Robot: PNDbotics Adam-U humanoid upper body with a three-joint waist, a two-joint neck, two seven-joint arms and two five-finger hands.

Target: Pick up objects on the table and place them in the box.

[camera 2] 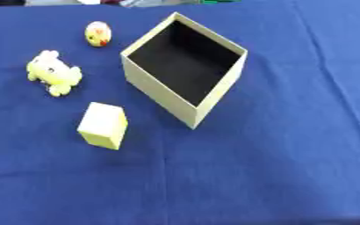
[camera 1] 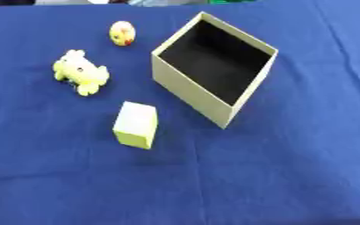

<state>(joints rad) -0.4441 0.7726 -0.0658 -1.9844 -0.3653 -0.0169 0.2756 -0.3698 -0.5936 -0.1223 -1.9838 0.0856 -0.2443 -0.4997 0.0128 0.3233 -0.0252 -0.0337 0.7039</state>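
An open beige box [camera 1: 191,90] with a dark inside stands a little above the middle of the blue cloth [camera 1: 290,167], turned corner-on. Nothing shows inside it. To its left lie three things: a small yellow egg-shaped toy with red marks [camera 1: 122,33] farthest back, a yellow plush animal [camera 1: 81,72] nearer, and a pale yellow block [camera 1: 136,125] nearest, just left of the box's front corner. Neither hand shows in either view.
Blue cloth covers the whole table, with folds running down the right side. Some indistinct things lie along the far edge [camera 2: 160,2] behind the cloth.
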